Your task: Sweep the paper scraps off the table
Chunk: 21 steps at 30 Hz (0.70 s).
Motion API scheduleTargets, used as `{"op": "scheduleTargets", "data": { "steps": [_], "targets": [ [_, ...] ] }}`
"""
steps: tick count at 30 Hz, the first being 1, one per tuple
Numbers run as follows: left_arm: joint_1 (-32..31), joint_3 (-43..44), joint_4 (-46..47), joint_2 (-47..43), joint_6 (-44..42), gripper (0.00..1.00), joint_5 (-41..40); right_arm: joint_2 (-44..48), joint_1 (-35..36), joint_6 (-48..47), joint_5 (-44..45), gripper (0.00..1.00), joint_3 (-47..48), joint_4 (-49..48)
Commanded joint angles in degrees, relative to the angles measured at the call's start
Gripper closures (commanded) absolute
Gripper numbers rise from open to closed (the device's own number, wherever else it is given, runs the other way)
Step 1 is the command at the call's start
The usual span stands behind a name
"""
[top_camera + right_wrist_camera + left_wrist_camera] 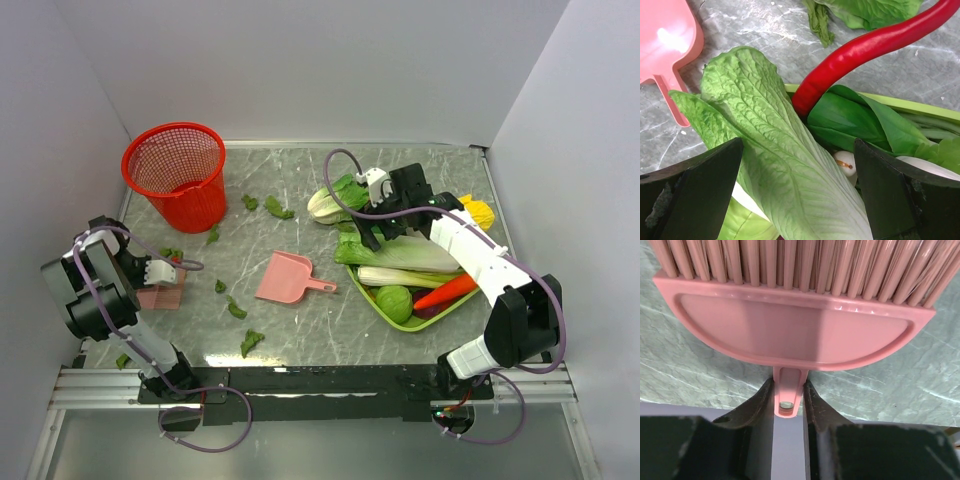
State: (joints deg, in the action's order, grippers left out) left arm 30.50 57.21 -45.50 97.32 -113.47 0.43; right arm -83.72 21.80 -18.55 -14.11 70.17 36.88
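Observation:
Several dark green paper scraps lie on the grey-green table (330,335): two by the basket (250,202) (278,210), one (213,234), one near the brush (172,254), two left of the dustpan (220,286) (236,309), one near the front (250,342). My left gripper (172,272) is shut on the handle (788,395) of a pink brush (795,330), whose bristles point away over the table. My right gripper (370,238) is open, jaws wide, just above a pale green cabbage (785,165). The pink dustpan (288,278) lies mid-table, ungripped.
A red mesh basket (178,172) stands at the back left. A lime green tray (372,300) at the right holds toy vegetables, among them a red chili (865,50). Another cabbage lies beside it. White walls enclose the table.

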Motion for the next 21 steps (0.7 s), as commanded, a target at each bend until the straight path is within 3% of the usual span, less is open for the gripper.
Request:
{"op": "scheduleTargets", "data": {
  "steps": [1,6,18,21],
  "targets": [
    [0.52,0.79,-5.56,-0.20,-10.81,0.89,3.96,-0.30,1.05,-0.61,0.05,0.00,2.25,-1.03],
    [1.84,3.07,-9.25,-1.60,-9.49,0.99,6.07,-0.39,1.40,-0.53,0.05,0.00,1.99,-1.11],
    [2.81,5.63,-20.77,-9.33,-9.14,0.99,14.42,-2.15,2.63,0.26,-0.83,0.00,3.48,-1.46],
    [2.81,5.54,-23.84,-10.57,-5.03,0.99,17.84,-1.97,2.72,0.62,-4.34,0.00,5.58,-0.77]
  ]
}}
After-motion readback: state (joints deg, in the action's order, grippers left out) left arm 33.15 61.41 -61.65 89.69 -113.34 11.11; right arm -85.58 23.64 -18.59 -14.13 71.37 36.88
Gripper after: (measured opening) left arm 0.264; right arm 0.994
